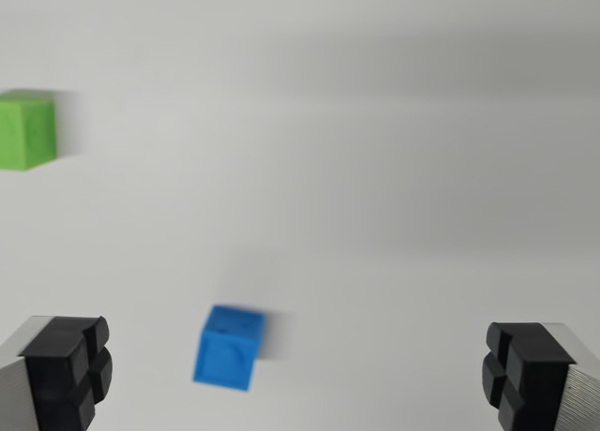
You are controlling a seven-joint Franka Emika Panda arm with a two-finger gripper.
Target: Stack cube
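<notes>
The gripper (298, 375) stands wide open, its fingers (67, 370) in the bottom corners. A blue cube (228, 347) lies between them, left of centre; a green cube (26, 129) sits at the upper left edge.

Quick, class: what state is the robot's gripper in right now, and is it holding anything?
Gripper: open, fingers wide apart, holding nothing; the small blue plastic cube lies between them, untouched.

Bench (375, 169): plain white, matte surface, fills whole wrist view. Soft grey shadow bands across upper part. Picture slightly blurred; no surface markings discernible.
</notes>
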